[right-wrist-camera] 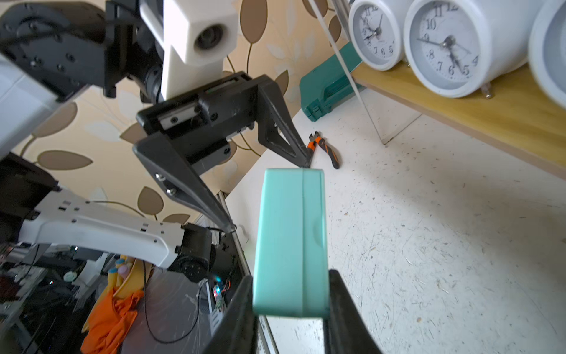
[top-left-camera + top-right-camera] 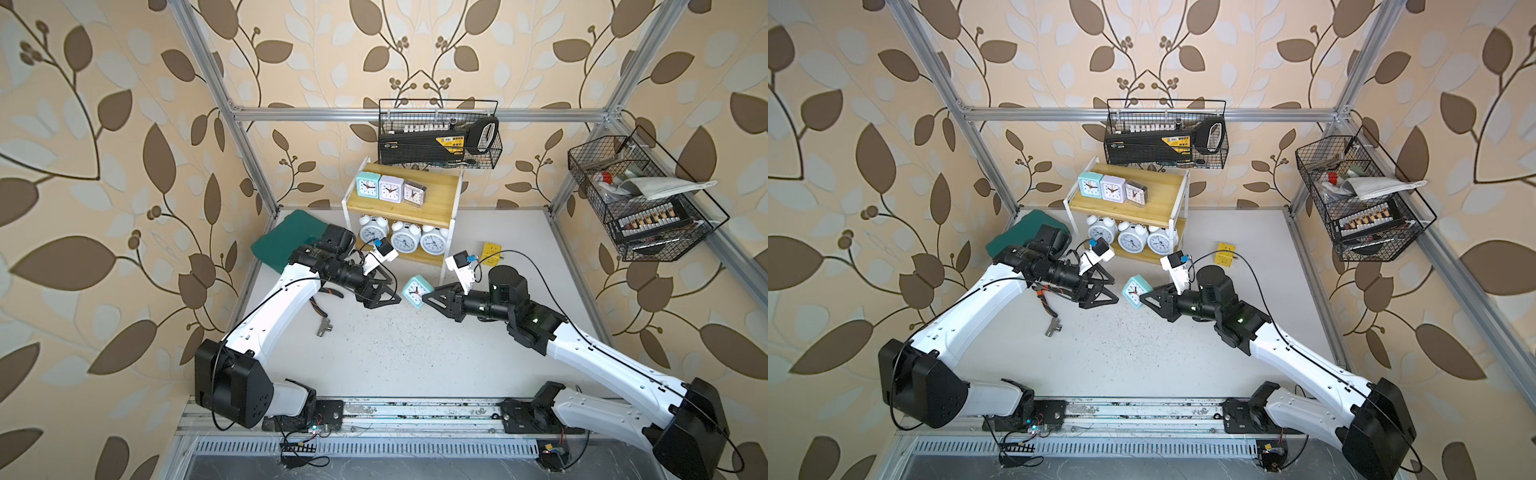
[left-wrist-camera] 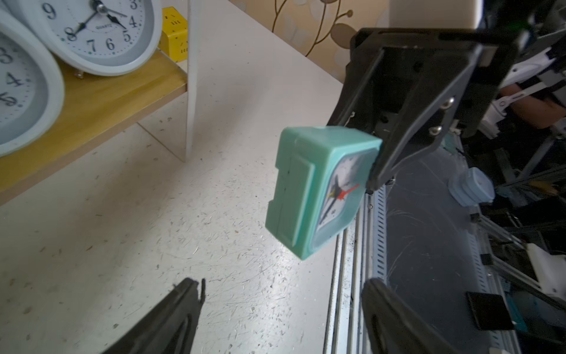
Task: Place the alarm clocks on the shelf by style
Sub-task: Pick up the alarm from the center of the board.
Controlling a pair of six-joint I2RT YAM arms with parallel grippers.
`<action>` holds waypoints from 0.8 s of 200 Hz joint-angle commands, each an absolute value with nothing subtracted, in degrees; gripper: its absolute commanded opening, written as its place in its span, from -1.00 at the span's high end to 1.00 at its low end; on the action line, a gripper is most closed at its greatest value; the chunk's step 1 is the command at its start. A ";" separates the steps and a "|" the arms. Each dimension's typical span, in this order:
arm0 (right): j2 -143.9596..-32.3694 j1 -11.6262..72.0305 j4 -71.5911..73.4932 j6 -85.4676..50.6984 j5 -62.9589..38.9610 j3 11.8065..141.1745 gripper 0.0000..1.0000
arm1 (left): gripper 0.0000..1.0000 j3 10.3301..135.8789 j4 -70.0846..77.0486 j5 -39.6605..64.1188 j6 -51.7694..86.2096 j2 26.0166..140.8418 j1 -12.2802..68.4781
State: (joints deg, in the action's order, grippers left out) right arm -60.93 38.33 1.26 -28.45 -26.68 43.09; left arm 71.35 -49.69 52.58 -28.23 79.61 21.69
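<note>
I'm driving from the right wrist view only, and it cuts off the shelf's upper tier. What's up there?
Observer: On the top board, in a row: mint clock, lilac clock, grey clock, all square.
Operator: Any free space?
Observer: Yes, bare wood beside the grey clock, on the robot's right; it looks wide enough for the held clock.
Operator: Obstacles near that end?
Observer: A yellow cube lies on the table beyond that end of the shelf.

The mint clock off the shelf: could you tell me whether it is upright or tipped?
Tipped: the clock hangs cornerwise in the right hand, off the table.
</note>
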 commanded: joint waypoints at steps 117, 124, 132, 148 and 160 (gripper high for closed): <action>-62.21 36.73 9.90 -28.05 -37.62 42.20 0.64 | -0.67 73.57 -57.65 72.13 -35.86 86.00 22.41; -62.01 36.74 11.92 -28.93 -37.95 41.47 0.65 | -0.66 73.54 -57.65 72.53 -35.84 86.17 22.50; -61.70 36.72 14.25 -29.93 -37.91 40.51 0.66 | -0.66 73.56 -57.74 73.04 -35.86 86.54 22.59; -60.66 36.74 19.36 -31.67 -37.48 38.40 0.67 | -0.66 73.56 -57.97 74.69 -35.69 87.50 22.66; -59.79 36.79 23.08 -33.22 -35.94 36.67 0.69 | -0.66 73.69 -58.09 76.18 -35.61 88.27 22.68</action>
